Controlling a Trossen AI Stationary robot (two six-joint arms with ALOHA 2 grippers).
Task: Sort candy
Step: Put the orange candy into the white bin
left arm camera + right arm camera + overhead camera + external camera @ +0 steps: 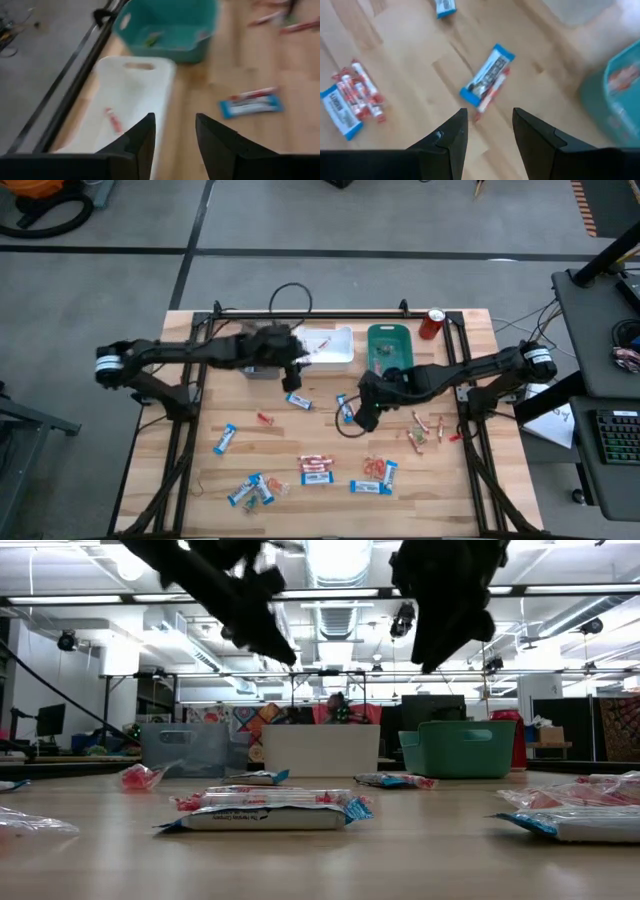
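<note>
Candy lies scattered on the wooden table: blue-and-white bars (224, 439), red-and-white bars (317, 463) and small orange-red pieces (425, 428). My left gripper (295, 372) hangs open and empty above the near edge of the white bin (130, 95), where one red-and-white bar (114, 120) lies on the floor of the bin. My right gripper (365, 416) hovers open and empty over the table's middle. Just ahead of its fingers (489, 131) a blue-and-white bar (487, 75) lies flat with a red-and-white bar (495, 92) beside it.
A teal bin (390, 346) with a few sweets stands right of the white bin at the far edge. A grey bin (185, 748) stands left of it, and a red can (432, 323) at the far right. A black rail (330, 313) borders the far side.
</note>
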